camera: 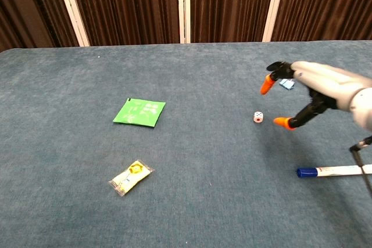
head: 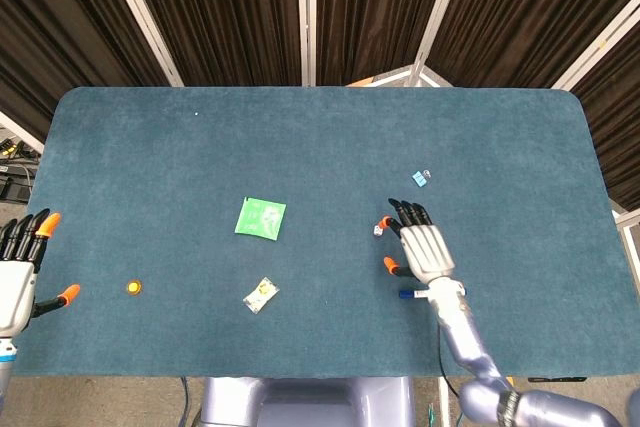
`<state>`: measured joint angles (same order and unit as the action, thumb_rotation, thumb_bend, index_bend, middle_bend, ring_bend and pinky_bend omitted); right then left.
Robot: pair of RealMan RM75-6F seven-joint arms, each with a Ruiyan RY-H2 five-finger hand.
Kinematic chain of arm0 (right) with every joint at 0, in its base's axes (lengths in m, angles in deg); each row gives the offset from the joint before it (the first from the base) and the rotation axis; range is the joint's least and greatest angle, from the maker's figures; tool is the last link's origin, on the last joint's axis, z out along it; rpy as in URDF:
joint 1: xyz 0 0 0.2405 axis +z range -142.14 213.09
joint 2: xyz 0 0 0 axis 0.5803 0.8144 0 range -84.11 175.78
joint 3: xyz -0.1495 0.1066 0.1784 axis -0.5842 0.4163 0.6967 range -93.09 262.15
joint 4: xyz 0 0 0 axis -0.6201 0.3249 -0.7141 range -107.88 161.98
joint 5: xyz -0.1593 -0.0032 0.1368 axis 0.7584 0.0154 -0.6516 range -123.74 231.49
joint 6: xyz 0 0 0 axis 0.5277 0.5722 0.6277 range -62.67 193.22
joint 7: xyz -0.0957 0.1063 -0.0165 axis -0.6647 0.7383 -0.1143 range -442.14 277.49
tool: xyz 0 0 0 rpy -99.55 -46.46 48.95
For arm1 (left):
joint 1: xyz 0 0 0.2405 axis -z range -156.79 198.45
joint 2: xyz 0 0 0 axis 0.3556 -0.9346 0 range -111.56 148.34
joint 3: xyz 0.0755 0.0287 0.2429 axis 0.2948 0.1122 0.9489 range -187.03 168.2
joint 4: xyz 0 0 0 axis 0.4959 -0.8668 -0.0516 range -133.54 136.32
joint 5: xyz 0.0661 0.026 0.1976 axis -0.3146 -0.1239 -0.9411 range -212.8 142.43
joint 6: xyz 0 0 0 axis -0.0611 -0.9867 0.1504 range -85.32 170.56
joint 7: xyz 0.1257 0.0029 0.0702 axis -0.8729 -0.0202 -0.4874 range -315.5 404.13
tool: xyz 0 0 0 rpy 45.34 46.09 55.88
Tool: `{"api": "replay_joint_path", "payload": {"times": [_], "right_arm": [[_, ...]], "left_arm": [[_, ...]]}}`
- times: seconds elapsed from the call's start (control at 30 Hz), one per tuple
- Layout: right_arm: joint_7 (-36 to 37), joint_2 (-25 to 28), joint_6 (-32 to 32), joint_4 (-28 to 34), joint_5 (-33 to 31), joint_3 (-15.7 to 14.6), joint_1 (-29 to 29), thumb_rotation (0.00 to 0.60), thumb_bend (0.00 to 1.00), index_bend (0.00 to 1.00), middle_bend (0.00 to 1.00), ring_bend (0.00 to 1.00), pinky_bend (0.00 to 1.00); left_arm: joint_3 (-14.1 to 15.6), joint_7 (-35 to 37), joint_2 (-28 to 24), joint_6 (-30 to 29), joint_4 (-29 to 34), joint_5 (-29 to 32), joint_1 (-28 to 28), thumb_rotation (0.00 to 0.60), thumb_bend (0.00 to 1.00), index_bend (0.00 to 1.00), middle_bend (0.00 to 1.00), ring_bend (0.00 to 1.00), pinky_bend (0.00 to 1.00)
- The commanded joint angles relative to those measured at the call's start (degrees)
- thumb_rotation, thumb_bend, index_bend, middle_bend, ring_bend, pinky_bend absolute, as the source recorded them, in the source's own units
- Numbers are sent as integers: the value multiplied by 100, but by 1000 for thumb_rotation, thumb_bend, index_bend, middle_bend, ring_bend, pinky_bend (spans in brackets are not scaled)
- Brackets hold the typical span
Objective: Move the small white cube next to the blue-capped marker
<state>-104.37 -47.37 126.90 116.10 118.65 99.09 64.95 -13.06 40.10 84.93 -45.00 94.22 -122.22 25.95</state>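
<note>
From the head view, the right hand point(head: 424, 247) hovered over the tabletop point(head: 320, 147) toward its near edge, fingers spread and holding nothing, its orange fingertips point(head: 385, 221) just beside the small white cube point(head: 378, 231). The blue-capped marker point(head: 407, 294) lay nearer the front edge, mostly hidden beneath the wrist. The left hand point(head: 15, 272) hung at the near left corner, fingers apart and empty.

From the chest view, the right hand point(camera: 317, 88) was above the tabletop point(camera: 174, 201), thumb and fingers parted around nothing, with the small white cube point(camera: 259, 117) just beside the thumb tip. The blue-capped marker point(camera: 334, 171) lay apart from the cube, toward the near right edge.
</note>
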Motion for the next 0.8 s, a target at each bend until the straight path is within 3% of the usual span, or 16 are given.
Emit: {"api": "replay_joint_path", "payload": {"times": [0.03, 0.33, 0.53, 0.8], "right_arm": [[-186, -309, -170, -349, -319, 101, 216, 600, 216, 331, 52, 0, 0], [-339, -926, -319, -1219, -759, 263, 652, 600, 183, 352, 57, 0, 0], [-425, -1113, -338, -1481, -941, 367, 851, 600, 178, 362, 75, 0, 0], [-502, -1234, -358, -1772, -1126, 385, 970, 600, 196, 453, 127, 0, 0]], "left_arm": [[-2, 18, 1, 24, -15, 18, 12, 600, 0, 0, 0, 0, 0], [-19, 55, 15, 114, -39, 76, 64, 600, 0, 0, 0, 0, 0], [-22, 92, 25, 187, -73, 121, 97, 600, 0, 0, 0, 0, 0], [-16, 130, 41, 267, -127, 164, 131, 600, 0, 0, 0, 0, 0]]}}
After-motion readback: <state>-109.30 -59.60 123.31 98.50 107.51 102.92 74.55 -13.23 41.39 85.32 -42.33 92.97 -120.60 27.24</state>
